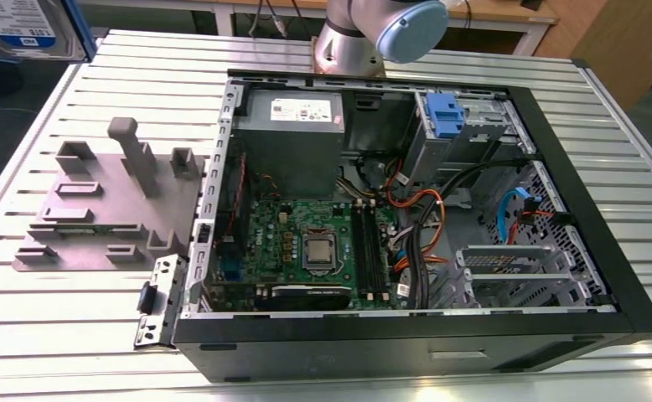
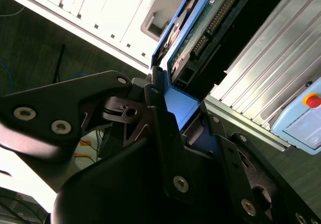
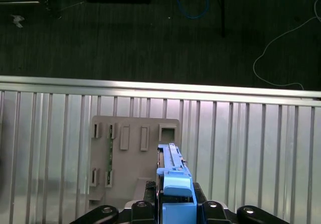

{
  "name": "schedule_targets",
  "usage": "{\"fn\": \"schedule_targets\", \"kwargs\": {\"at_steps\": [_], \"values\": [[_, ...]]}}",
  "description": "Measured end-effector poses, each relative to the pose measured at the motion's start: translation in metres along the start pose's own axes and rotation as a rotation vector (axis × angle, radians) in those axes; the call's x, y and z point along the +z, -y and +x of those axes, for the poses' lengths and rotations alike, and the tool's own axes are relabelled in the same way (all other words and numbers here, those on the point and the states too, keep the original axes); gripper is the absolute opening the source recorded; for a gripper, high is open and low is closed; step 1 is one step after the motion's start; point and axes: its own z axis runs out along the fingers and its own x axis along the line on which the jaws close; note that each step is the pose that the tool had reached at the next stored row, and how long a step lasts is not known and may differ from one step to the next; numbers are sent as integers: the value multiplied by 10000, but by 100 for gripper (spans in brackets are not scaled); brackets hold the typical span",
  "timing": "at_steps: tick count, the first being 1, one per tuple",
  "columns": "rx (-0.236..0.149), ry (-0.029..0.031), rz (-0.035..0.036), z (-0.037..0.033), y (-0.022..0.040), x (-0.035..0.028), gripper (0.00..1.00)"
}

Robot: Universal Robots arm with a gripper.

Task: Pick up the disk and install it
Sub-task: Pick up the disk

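Fingers (image 2: 163, 133) clamp the disk (image 2: 198, 33), which stands between them

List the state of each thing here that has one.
Disk: lifted clear of the table, clamped in the gripper.
Gripper: shut on the disk.
Computer case: lying flat, side panel off, insides exposed.
Grey holder: flat on the table.

One disk (image 1: 18, 32) is counted at the upper left of the exterior view. One open computer case (image 1: 416, 347) and one grey slotted holder (image 1: 91, 209) are counted on the bench (image 1: 606, 117). Inside the case, one blue caddy clip (image 1: 445, 113) and one power-supply box (image 1: 292, 113) are counted.
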Motion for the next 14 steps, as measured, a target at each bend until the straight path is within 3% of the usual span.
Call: {"fn": "schedule_targets", "kwargs": {"at_steps": [14], "values": [[0,0,1,44,31,0,36]]}}
